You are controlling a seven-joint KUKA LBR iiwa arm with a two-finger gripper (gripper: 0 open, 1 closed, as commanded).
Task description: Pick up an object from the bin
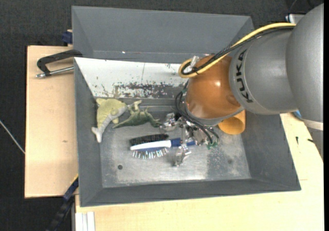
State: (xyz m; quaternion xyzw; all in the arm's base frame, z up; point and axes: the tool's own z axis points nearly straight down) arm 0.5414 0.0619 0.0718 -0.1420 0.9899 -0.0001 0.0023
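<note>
My gripper [175, 140] is down in the middle of the bin, open, over the right end of a brush [149, 145]. The brush lies flat with a white and blue handle and dark bristles, pointing left to right. One fingertip [169, 120] stands on the far side of its blue handle end, the other [179, 158] on the near side. Just left of the gripper lies a green toy dinosaur [136, 117].
A pale yellow-green toy fish [107, 114] lies by the bin's left wall, touching the dinosaur. An orange cup-like thing [233, 123] sits at the right, partly hidden under the arm. The arm and its orange cover hang over the bin's right half.
</note>
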